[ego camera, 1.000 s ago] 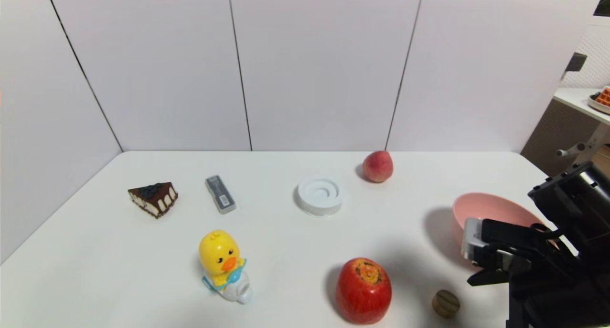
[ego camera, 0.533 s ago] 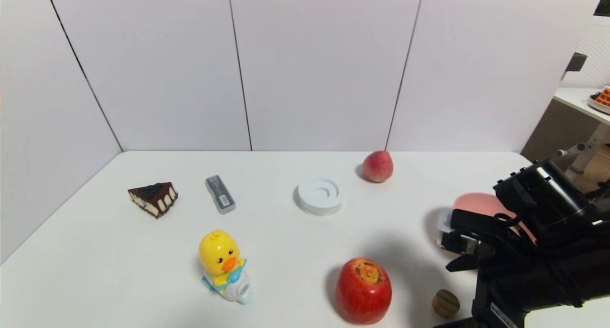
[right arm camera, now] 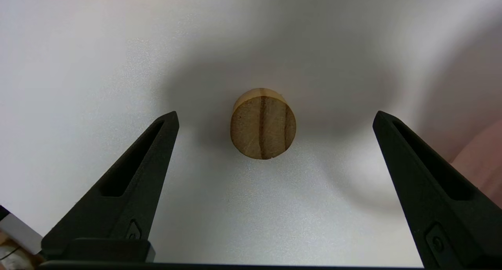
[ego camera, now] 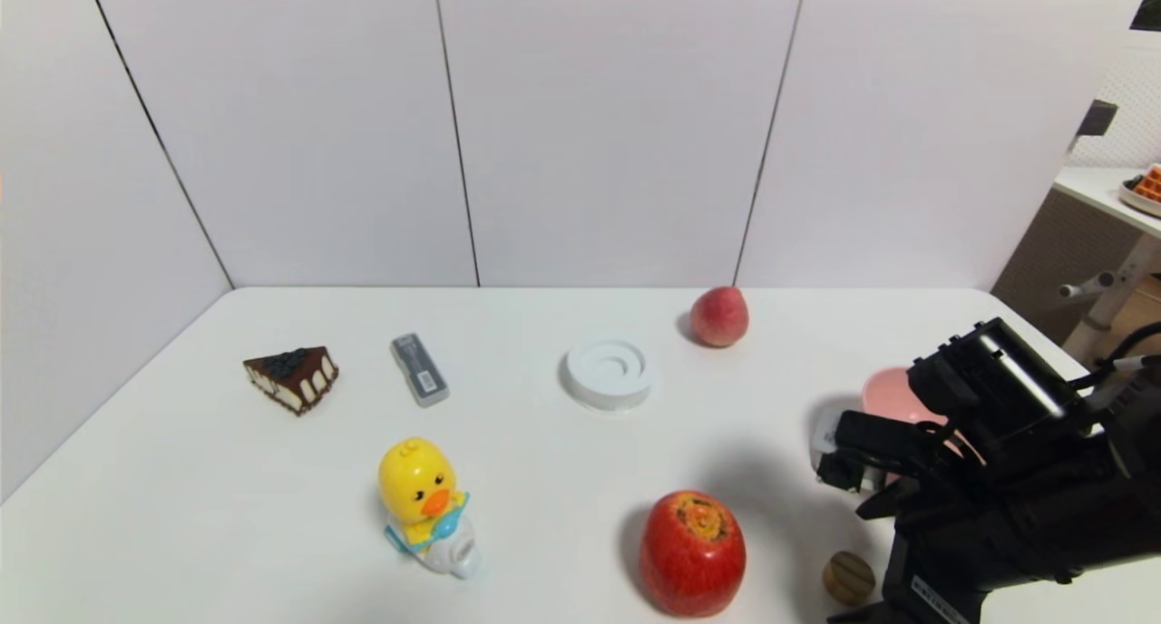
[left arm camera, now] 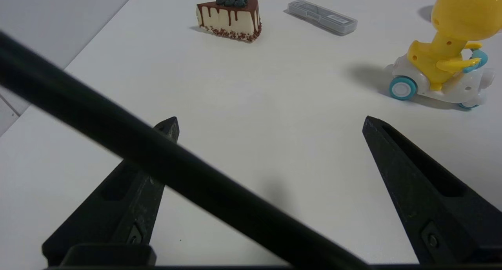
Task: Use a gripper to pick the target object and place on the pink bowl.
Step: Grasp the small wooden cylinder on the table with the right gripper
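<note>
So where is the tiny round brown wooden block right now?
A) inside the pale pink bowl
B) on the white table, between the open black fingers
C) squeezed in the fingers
B: in the right wrist view, the tiny round brown wooden block lies on the white table, untouched between the right gripper's wide-open fingers.

The right arm reaches in from the robot's right side, its boxy black wrist tilted forward and down, cables looping over it. The right pincer [right arm camera: 274, 119] points at the bench below, its two dark pointed fingers [right arm camera: 129, 183] spread wide apart with nothing between their tips touching them. In the head view its fingertips are hidden beneath the wrist body. The left pincer [left arm camera: 270, 123] hovers low over the bench, fingers likewise spread wide and holding nothing, with a black cable crossing in front of its camera.
</note>
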Robot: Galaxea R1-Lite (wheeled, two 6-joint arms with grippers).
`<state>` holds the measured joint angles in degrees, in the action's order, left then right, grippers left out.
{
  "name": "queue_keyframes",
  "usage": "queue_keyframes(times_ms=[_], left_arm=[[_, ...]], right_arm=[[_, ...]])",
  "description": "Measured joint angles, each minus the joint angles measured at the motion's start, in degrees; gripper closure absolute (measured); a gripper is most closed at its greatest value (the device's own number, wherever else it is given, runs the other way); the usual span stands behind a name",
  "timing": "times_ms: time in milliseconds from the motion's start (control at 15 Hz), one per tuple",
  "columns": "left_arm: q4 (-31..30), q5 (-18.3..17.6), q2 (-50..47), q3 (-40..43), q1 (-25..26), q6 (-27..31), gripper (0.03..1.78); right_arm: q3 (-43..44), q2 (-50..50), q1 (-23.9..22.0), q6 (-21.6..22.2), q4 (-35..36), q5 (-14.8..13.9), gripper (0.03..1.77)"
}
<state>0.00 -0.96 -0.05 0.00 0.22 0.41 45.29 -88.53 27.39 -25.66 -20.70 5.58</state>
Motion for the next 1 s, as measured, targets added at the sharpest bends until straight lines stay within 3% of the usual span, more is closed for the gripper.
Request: queue_keyframes(times_ms=[333, 933, 1000], left_arm=[[0.0, 0.0, 0.0, 0.0, 0.0, 0.0, 0.12], [0.0, 0.0, 0.0, 0.0, 0.0, 0.0, 0.12], [0.0, 0.0, 0.0, 0.0, 0.0, 0.0, 0.12]], right_arm=[[-0.1, -0.9, 0.1, 0.0, 0.6, 0.0, 0.09], [-0.6, -1.5, 0.3, -0.2, 0.4, 0.2, 1.33], [-0.6, -1.4, 0.5, -0.4, 0.4, 0.2, 1.33]])
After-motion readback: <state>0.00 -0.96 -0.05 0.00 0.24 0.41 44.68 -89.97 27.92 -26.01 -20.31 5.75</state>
